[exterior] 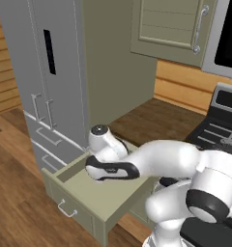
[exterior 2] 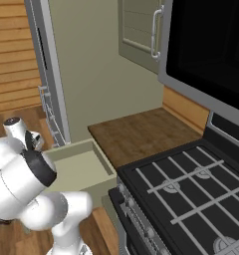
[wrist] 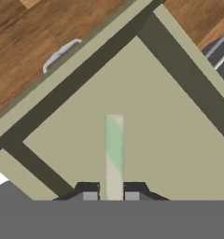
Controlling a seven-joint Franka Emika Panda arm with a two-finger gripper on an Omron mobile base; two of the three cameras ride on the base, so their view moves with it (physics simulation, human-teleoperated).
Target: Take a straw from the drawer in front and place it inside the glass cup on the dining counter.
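Gripper [wrist: 111,196] w/ thin pale-green straw [wrist: 114,154] pinched, over open drawer [wrist: 146,116].

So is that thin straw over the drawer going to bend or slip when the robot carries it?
The straw juts out straight from the gripper, so it's probably stiff. Being so thin, it's likely very light. Pinched at one end only, above the open drawer, it might swivel or slip.

Drawer [wrist: 179,140] open-topped, walls [wrist: 188,70] round hand [wrist: 111,196].
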